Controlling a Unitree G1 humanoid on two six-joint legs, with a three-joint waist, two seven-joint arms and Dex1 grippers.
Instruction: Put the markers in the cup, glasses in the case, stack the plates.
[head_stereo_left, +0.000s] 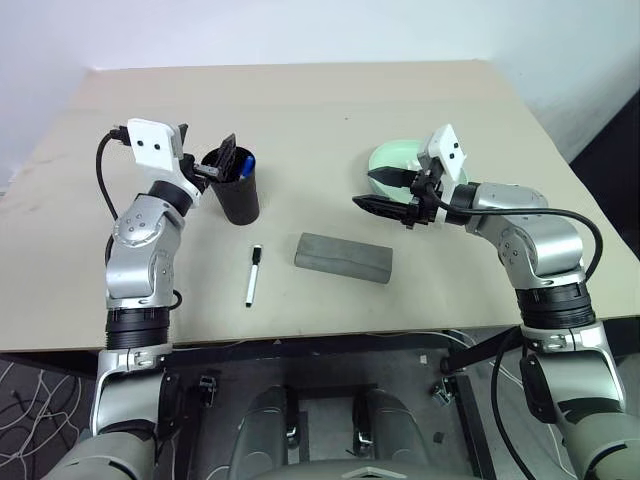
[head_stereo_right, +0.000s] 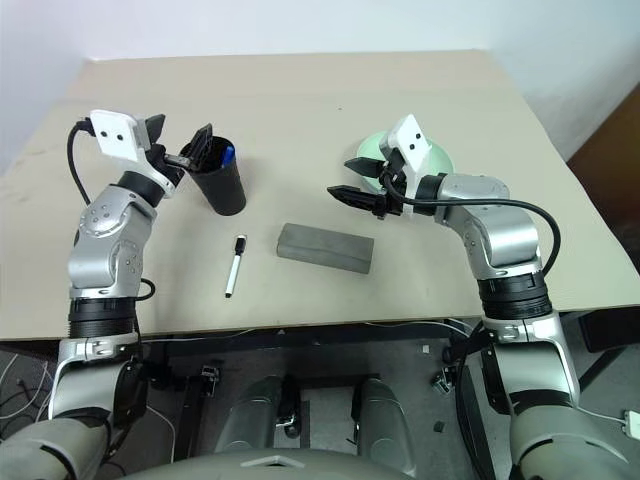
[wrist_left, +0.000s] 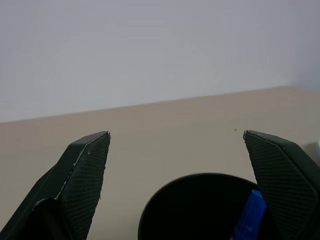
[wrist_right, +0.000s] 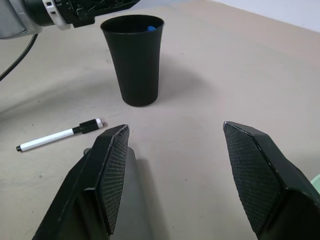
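Blue marker in cup; black marker on table.

Even, bright light falls from above. Soft shadow lies under the cup and beside the marker. No glare. Right gripper's fingers look slightly blurred.

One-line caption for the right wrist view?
Open right gripper faces the cup; black-capped marker lies on the table.

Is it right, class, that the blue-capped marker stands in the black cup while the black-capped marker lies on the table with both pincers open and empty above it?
Nearly. The black-capped marker lies on the table, but neither open pincer is above it: in the left eye view the left pincer hangs over the cup holding the blue-capped marker, and the right pincer is beside the plate.
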